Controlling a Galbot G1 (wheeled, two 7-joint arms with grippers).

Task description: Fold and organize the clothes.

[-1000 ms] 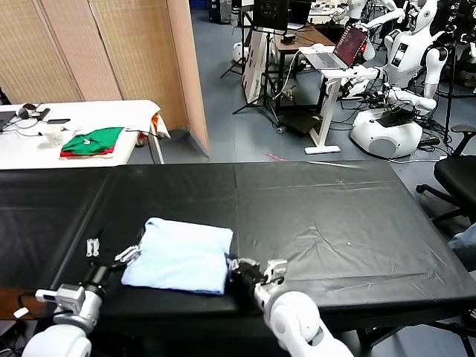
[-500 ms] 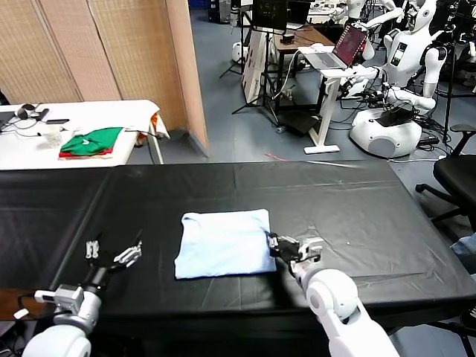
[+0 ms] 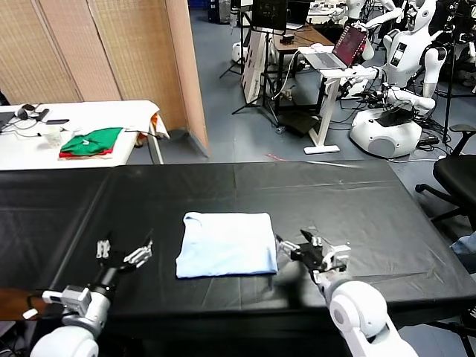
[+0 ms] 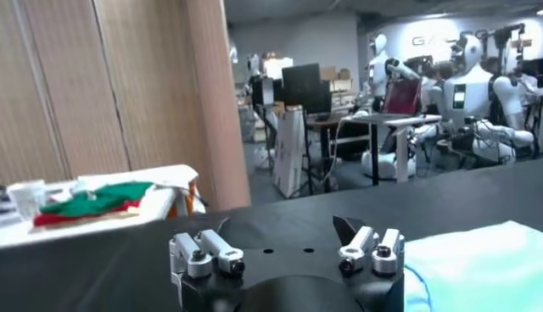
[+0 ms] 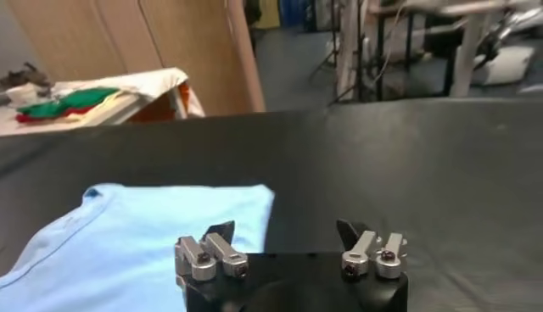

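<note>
While the folded pale blue T-shirt lies flat on the black table, your right gripper sits just beside its right edge, fingers apart and empty; your left gripper waits left of it, fingers spread too.

The robot's arms are glossy white, with rounded, bulbous shells at the forearms. The left arm carries a grey, boxy metal wrist block with a thin cable near it. Each arm ends in a black housing. The left gripper and the right gripper have silver metal finger links with dark screws and black fingertips.
</note>
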